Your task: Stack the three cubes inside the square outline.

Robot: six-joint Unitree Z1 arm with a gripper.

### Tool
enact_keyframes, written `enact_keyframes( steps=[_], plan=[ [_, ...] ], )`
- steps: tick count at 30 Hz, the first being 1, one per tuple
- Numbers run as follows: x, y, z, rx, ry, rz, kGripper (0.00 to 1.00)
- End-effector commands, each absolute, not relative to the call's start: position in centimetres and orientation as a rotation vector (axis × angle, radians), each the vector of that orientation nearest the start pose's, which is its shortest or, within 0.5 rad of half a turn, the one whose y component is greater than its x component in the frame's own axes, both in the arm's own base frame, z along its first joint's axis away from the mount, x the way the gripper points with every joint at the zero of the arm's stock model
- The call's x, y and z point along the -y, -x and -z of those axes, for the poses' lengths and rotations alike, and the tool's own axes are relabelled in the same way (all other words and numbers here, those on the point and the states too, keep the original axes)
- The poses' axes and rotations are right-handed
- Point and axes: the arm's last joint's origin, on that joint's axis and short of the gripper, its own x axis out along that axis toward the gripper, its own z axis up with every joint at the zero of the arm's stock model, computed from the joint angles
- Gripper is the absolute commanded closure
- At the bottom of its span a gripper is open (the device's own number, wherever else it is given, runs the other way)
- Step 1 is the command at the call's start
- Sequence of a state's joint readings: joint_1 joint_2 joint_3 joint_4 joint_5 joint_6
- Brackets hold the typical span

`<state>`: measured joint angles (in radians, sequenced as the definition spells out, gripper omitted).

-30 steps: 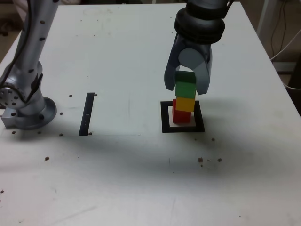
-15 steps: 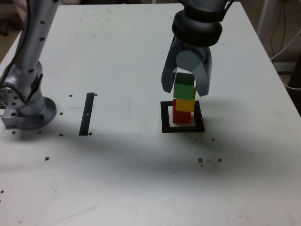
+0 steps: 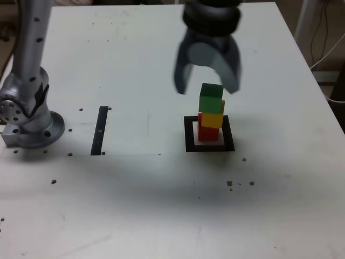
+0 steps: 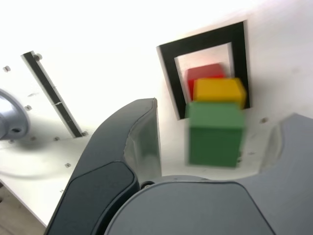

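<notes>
Exterior view: fingers (image 3: 181,81) and wrist above blurred; arm (image 3: 33,38) cut off at top edge. Red cube (image 3: 207,134) partly hidden by yellow cube (image 3: 212,120). Wrist view: green cube (image 4: 216,134) blurred, covers part of yellow; tabletop (image 3: 124,205) runs past frame edges.

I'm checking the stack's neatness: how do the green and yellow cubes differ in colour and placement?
The green cube is green, the yellow cube yellow-orange. Green sits on top; yellow is in the middle, above the red cube. In the exterior view, green sits slightly further left than yellow. Both are plain, solid-coloured blocks.
</notes>
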<state>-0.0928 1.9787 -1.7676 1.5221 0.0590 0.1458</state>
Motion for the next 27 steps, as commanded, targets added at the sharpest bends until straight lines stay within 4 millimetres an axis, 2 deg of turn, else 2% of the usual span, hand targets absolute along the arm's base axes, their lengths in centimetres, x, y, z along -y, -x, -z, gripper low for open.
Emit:
enact_keyframes(
  steps=[1, 5, 9, 16, 19, 22, 27],
  plan=[
    [3.2, -32.2, -33.8, -1.690, -0.234, 0.167, 0.01],
    [3.3, -29.3, -35.9, -1.690, -0.238, 0.183, 0.01],
    [3.1, -27.0, -36.1, -1.728, -0.243, 0.186, 0.01],
    [2.5, -24.4, -34.5, -1.816, -0.229, 0.162, 0.01],
    [2.1, -22.2, -33.5, -1.860, -0.206, 0.111, 0.00],
    [1.9, -20.6, -31.5, -1.934, -0.187, 0.069, 0.00],
    [2.1, -19.5, -28.2, -1.979, -0.184, -0.007, 0.01]
  ],
)
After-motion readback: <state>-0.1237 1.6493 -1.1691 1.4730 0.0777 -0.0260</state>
